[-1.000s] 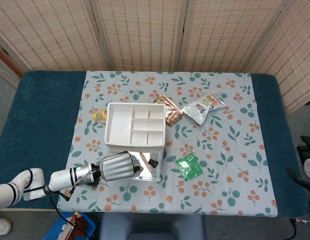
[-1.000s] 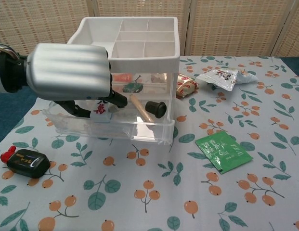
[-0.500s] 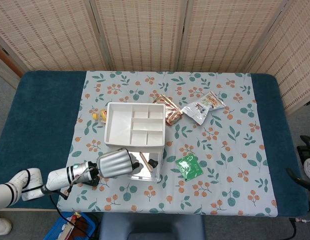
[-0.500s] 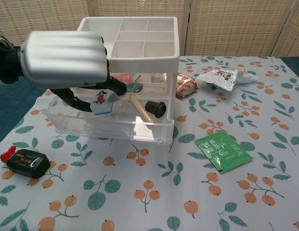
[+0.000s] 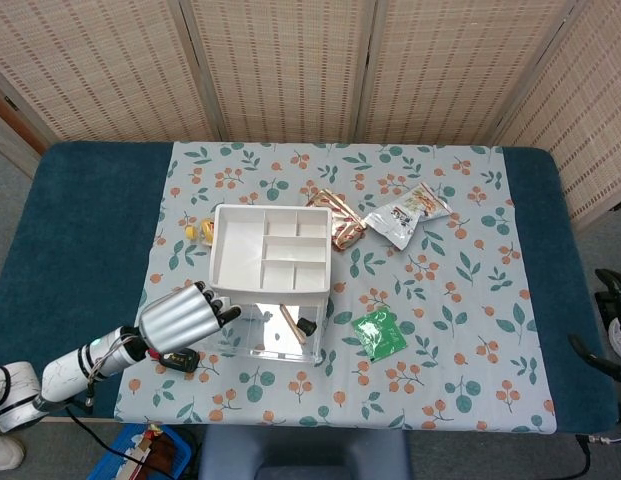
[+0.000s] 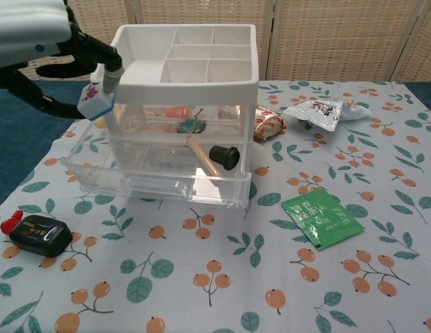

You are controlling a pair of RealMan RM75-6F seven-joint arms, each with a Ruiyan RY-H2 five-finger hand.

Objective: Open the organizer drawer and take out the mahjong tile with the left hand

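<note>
The organizer (image 5: 270, 262) stands mid-table, a white compartment tray (image 6: 194, 59) over clear drawers. Its bottom drawer (image 6: 159, 186) is pulled out toward me, and a wooden stick (image 6: 201, 156) and a black knob (image 6: 224, 157) lie in it. My left hand (image 6: 35, 35) is raised at the organizer's left, above and outside the drawer. It pinches the white mahjong tile (image 6: 96, 103) with red marks between its fingertips. In the head view the left hand (image 5: 180, 318) hovers left of the open drawer (image 5: 275, 338) and hides the tile. The right hand shows at the head view's right edge.
A black bottle with a red cap (image 6: 38, 232) lies on the cloth near the front left, below the hand. A green tea packet (image 6: 320, 217) lies right of the drawer. Snack bags (image 6: 319, 111) and a brown wrapper (image 6: 268, 125) sit behind to the right.
The left hand has lifted the tile out of the drawer and swung up and to the left, clear of the organizer. The drawer stays open.
</note>
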